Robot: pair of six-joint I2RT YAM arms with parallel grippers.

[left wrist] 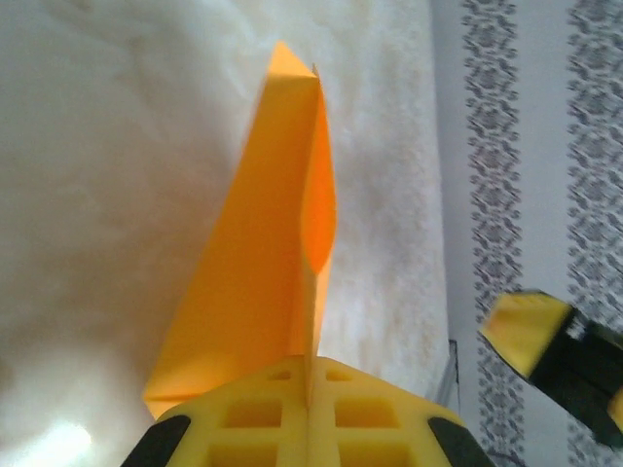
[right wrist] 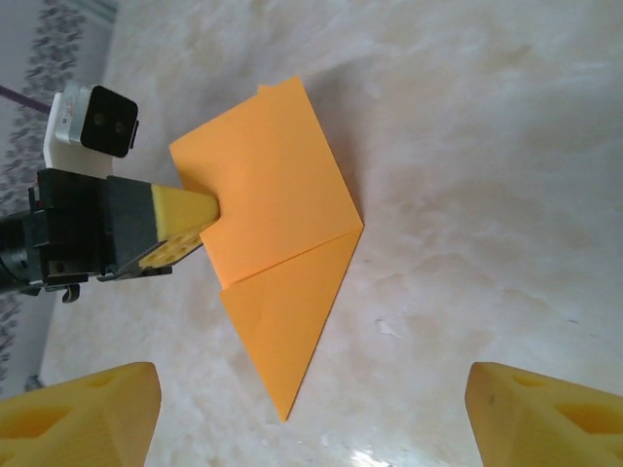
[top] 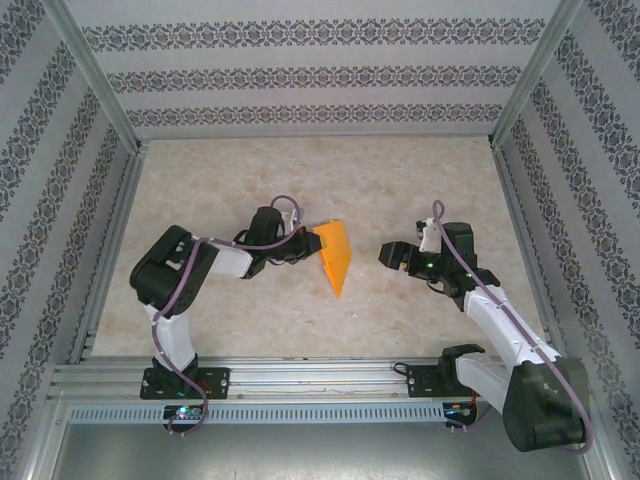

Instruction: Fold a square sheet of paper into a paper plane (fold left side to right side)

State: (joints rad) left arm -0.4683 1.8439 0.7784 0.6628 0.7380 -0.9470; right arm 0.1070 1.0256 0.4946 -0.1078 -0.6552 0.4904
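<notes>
The orange sheet of paper (top: 337, 255) is folded into a narrow pointed shape on the table's middle, its tip toward the near edge. My left gripper (top: 304, 240) is shut on the sheet's left edge, and that side is lifted off the table. In the left wrist view the yellow pads (left wrist: 253, 418) meet with the paper (left wrist: 258, 263) pinched in the seam. The right wrist view has the sheet (right wrist: 277, 233) with the left fingers (right wrist: 180, 229) clamped on it. My right gripper (top: 385, 255) hangs open just right of the paper, its fingertips (right wrist: 78, 418) wide apart and bare.
The marble-patterned tabletop (top: 300, 170) is bounded by patterned walls (top: 300, 70) and metal frame posts. A rail (top: 300, 375) runs along the near edge by the arm bases.
</notes>
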